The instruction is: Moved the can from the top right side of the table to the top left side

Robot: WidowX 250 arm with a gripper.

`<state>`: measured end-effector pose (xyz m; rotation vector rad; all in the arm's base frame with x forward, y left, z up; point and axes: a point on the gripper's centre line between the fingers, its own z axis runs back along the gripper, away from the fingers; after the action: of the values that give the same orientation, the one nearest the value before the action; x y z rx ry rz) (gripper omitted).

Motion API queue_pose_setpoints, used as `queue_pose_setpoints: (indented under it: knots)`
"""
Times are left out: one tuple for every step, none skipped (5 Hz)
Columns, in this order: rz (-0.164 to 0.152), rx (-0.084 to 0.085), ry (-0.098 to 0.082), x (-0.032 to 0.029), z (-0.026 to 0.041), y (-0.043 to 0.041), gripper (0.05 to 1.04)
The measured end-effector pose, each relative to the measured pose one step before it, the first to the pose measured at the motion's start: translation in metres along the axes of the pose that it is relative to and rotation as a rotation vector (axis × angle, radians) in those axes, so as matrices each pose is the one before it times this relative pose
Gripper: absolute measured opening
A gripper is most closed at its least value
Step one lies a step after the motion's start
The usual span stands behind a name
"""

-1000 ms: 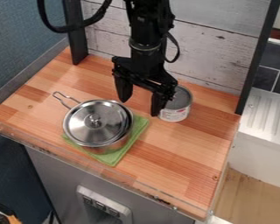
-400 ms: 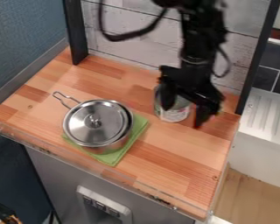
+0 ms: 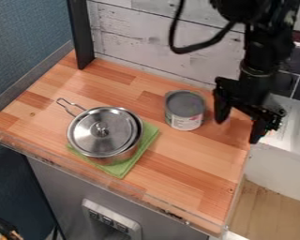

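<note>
My gripper (image 3: 237, 131) hangs over the right edge of the wooden table (image 3: 196, 168), its two fingers spread wide with nothing between them. Just left of it stands the can (image 3: 184, 111), upright on the table's upper right part, with a grey top and a pale label. A small gap shows between the can and the nearer finger.
A lidded steel pot (image 3: 103, 133) sits on a green cloth (image 3: 148, 138) left of the can, its handle toward the upper left. A whitewashed plank wall (image 3: 159, 42) rises behind the table. White ridged surface (image 3: 290, 126) lies at the right.
The gripper has moved right, from between pot and can, across the can to its right side, staying open. The can and pot have not moved.
</note>
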<state>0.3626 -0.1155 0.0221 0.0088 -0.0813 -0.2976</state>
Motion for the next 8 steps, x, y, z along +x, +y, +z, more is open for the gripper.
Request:
queue_pose_setpoints:
  knots:
    - [0.0909,0.0006,0.0122,0.00882,-0.01018,0.02581,1.0]
    - [0.1127,-0.0329,0.0378,-0.00497,-0.01214,0.03755,1.0]
    - [0.0889,-0.0161,0.0166,-0.0057,-0.00272,0.03768,1.0]
    - [-0.009,-0.0037,0.0171,-0.00828,0.00053,0.00986,1.0]
    - [0.0488,0.0124,0.0083,-0.00784,0.00349,0.03284,1.0]
    - [0.046,0.0268,0.0085,-0.00464,0.00254,0.03171,1.0]
    - [0.0364,0.0133,0.0139,-0.00518,-0.00025,0.02618,1.0]
    - [-0.0378,-0.0203,-0.015,-0.00083,0.00647,-0.00012,1.0]
